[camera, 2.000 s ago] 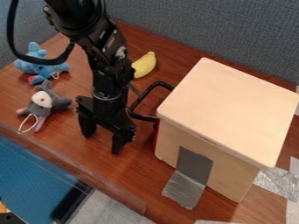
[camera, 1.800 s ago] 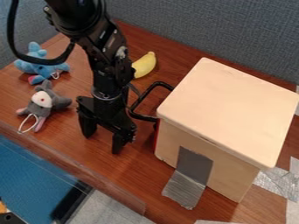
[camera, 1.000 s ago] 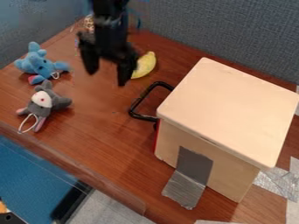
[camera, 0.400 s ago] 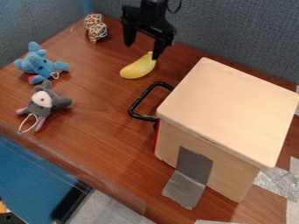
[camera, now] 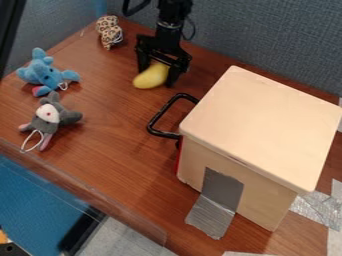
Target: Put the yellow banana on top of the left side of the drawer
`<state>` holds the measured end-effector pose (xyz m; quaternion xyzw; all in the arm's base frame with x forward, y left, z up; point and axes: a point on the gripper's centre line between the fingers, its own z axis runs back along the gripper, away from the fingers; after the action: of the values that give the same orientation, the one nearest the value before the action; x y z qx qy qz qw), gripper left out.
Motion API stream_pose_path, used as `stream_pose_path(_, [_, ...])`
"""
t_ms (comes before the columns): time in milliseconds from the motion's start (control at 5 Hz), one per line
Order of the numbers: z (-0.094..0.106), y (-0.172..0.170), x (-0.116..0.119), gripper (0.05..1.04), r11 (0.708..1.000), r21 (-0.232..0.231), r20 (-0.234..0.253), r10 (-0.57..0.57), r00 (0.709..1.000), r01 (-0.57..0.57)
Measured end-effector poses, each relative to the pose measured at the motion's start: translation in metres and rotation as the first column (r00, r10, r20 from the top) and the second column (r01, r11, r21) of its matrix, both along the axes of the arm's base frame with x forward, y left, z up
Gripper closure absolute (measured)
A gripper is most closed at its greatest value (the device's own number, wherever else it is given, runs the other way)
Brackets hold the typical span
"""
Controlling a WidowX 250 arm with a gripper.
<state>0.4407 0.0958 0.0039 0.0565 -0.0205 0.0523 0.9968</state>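
Near the back edge of the worktop [camera: 107, 130], my tool [camera: 157, 78] stands open astride the yellow banana [camera: 150, 79]; I'd best centre low over its thick body, then close evenly before lifting above the drawer [camera: 260, 125].

Up and left of the drawer [camera: 260, 125], the gripper [camera: 157, 79] is hiding the banana [camera: 151, 77] partly; the top edge is cropping the arm [camera: 175, 11]!

Room between banana [camera: 151, 78] and blue plush [camera: 45, 75]; handle [camera: 163, 133] juts from drawer [camera: 260, 125].
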Motion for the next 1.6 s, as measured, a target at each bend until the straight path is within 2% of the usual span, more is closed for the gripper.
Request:
stream_pose_path(200, [-0.004,-0.004,0.001,0.137,1.000,-0.024,-0.009,0.004,1.000,-0.004])
stream_pose_path(400, [-0.003,-0.009,-0.008,0.418,0.999,-0.044,0.000,0.012,1.000,-0.012])
stream_pose_path(600, [0.013,-0.015,-0.018,0.530,0.998,-0.065,0.028,0.028,0.999,-0.026])
stream_pose_path(800, [0.061,-0.019,-0.023,0.530,0.998,-0.056,0.125,0.046,0.991,-0.040])
stream_pose_path(1000, [0.091,-0.042,-0.047,0.530,0.998,-0.064,0.159,0.039,0.986,-0.029])
stream_pose_path(1200, [0.114,-0.087,-0.075,0.530,0.996,-0.084,0.161,-0.027,0.987,0.041])
stream_pose_path(1600, [0.126,-0.160,-0.110,0.530,0.983,-0.121,0.107,-0.123,0.987,0.136])
